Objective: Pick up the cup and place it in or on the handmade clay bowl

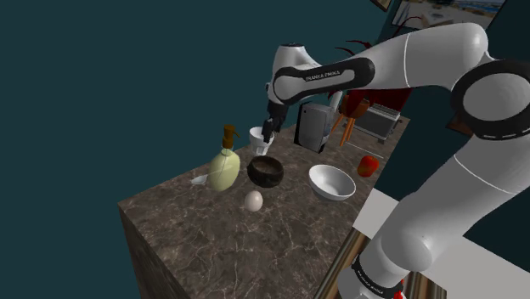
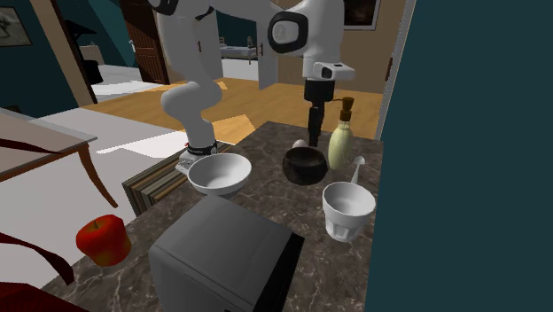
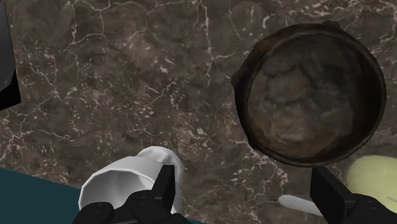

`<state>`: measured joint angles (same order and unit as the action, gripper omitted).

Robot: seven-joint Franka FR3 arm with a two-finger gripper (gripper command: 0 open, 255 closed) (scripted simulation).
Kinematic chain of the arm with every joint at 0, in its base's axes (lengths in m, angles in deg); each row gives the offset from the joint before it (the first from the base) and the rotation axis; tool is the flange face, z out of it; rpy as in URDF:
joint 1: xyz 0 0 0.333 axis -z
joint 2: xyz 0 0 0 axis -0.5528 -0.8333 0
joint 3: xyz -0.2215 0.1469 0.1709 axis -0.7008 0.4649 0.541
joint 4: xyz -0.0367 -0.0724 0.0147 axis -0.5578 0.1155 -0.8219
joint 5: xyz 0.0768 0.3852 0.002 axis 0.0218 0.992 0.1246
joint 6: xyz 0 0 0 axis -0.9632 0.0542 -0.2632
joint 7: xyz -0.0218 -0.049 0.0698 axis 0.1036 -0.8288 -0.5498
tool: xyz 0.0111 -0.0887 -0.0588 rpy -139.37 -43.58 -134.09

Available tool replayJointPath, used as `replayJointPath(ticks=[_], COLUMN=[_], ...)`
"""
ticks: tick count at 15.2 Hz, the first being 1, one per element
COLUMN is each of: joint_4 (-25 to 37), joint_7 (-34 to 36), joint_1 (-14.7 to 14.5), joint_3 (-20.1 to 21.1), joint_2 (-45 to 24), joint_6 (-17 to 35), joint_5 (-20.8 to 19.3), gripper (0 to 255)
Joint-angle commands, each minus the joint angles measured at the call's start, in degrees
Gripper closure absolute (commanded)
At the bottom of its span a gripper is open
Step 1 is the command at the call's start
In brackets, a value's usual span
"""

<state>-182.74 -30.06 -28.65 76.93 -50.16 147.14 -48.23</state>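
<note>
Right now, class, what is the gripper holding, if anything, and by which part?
Nothing. The gripper is open above the counter; the white cup is outside one finger, not between the two.

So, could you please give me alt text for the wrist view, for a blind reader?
Looking down past open black jaws at a dark marbled counter: a white cup sits just outside one jaw, not between them, and an empty rough dark-brown bowl stands ahead of the other.
</note>
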Motion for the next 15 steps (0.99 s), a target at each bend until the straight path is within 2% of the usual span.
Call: replayJointPath(ticks=[1,9,15], joint_4=[3.2,17.7,16.8], joint_7=[-0.4,-1.9,-1.8], joint_1=[0.4,1.6,1.9], joint_3=[-0.3,-1.6,-1.8], joint_2=[-4.5,-21.8,-24.0], joint_6=[1.6,5.1,8.3], joint_5=[-0.5,-1.7,-1.9], gripper=[0,0,0])
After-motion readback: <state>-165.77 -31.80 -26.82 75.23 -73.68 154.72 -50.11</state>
